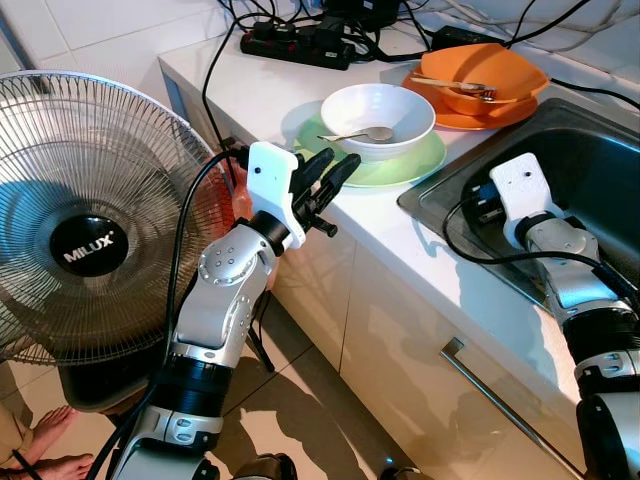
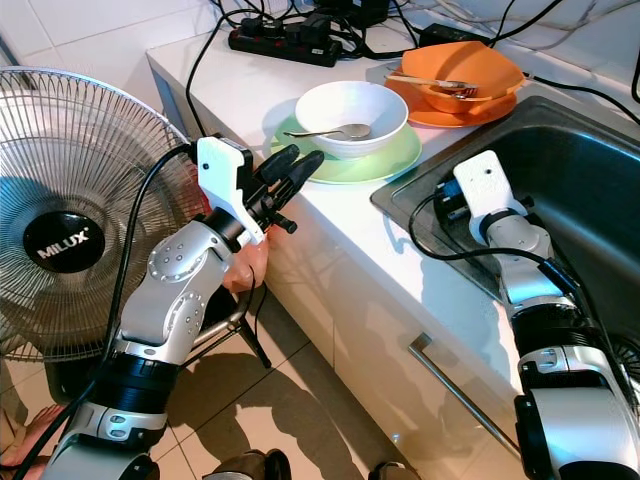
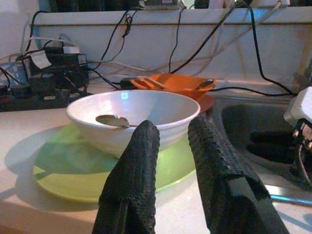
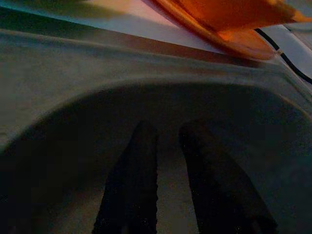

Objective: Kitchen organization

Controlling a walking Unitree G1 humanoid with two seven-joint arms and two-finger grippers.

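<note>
Left gripper [image 1: 335, 180] at the counter's [image 1: 420, 250] front edge, fingers a narrow gap apart, holding nothing, aimed at the white bowl [image 1: 378, 118]; right gripper [image 4: 163, 180] down in the sink [image 1: 600, 170], slightly parted, empty; white bowl with spoon [image 1: 362, 134] on green plate [image 1: 400, 165] beside the sink's corner; orange bowl [image 1: 485, 78] on orange plate [image 1: 470, 118] toward the back edge; judged: nothing yet moved, all dishes remain.
</note>
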